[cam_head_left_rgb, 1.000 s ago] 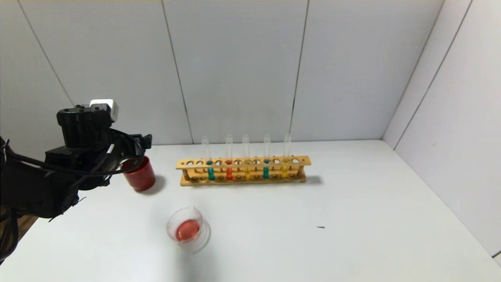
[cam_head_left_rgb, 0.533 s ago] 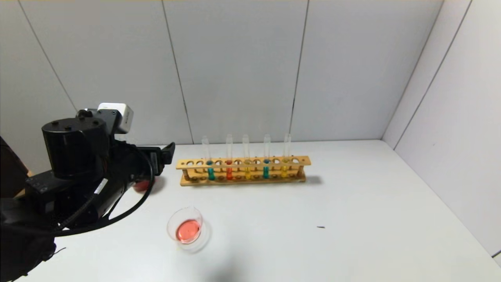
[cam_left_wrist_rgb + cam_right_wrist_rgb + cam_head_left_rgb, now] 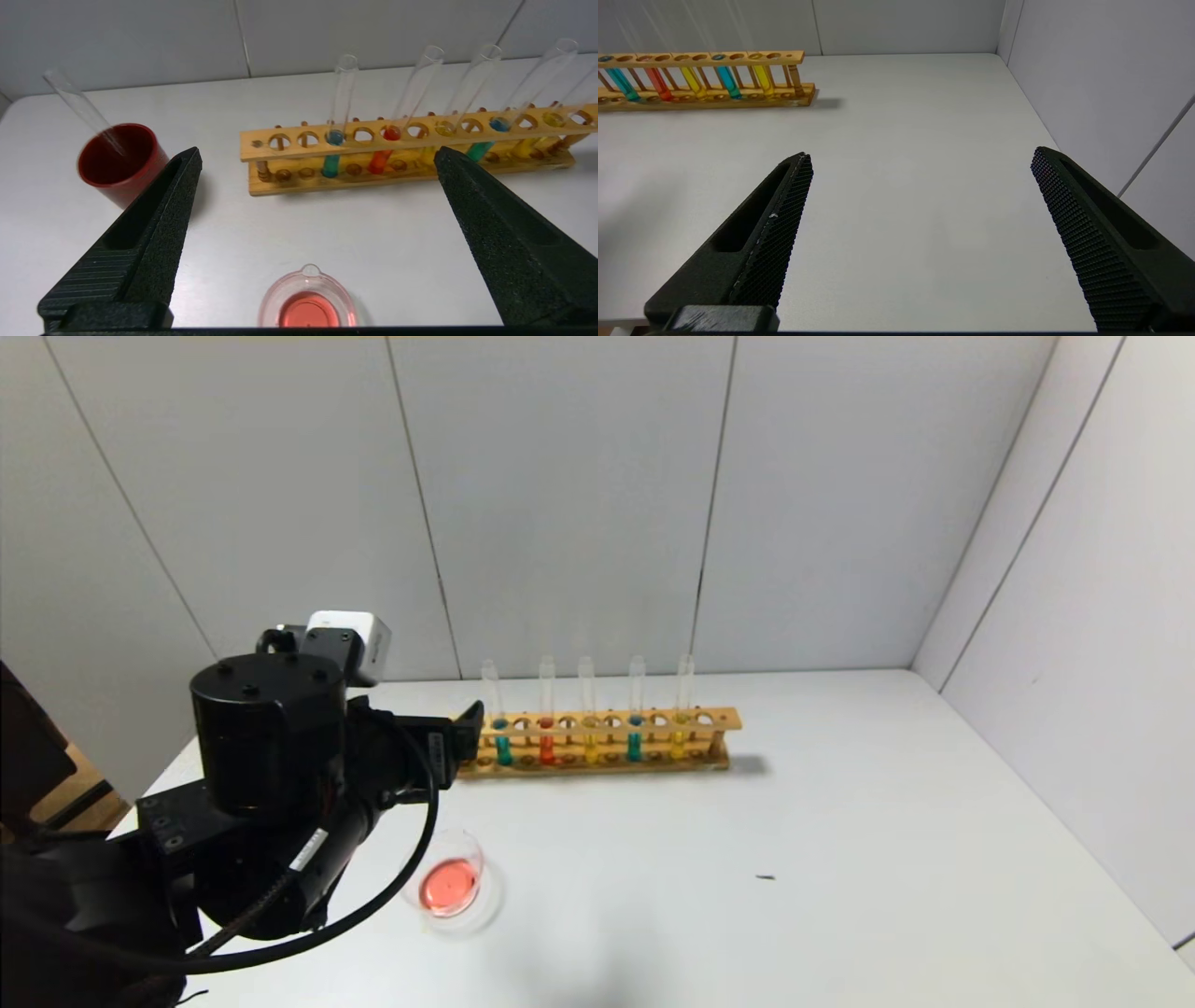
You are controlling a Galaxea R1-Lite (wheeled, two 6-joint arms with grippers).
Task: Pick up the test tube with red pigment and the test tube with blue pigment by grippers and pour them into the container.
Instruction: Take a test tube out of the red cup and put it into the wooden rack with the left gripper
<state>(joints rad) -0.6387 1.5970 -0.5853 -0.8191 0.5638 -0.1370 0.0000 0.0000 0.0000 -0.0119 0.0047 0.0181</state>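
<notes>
Test tube with blue pigment (image 3: 333,149) stands upright in the rack (image 3: 402,140), ahead of the nearer left tool (image 3: 317,158), jaws apart.

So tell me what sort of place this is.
Probably a mock chemistry bench: a wooden rack of tubes with coloured liquid, a glass dish of pink liquid, on a white table with plain panel walls.
</notes>
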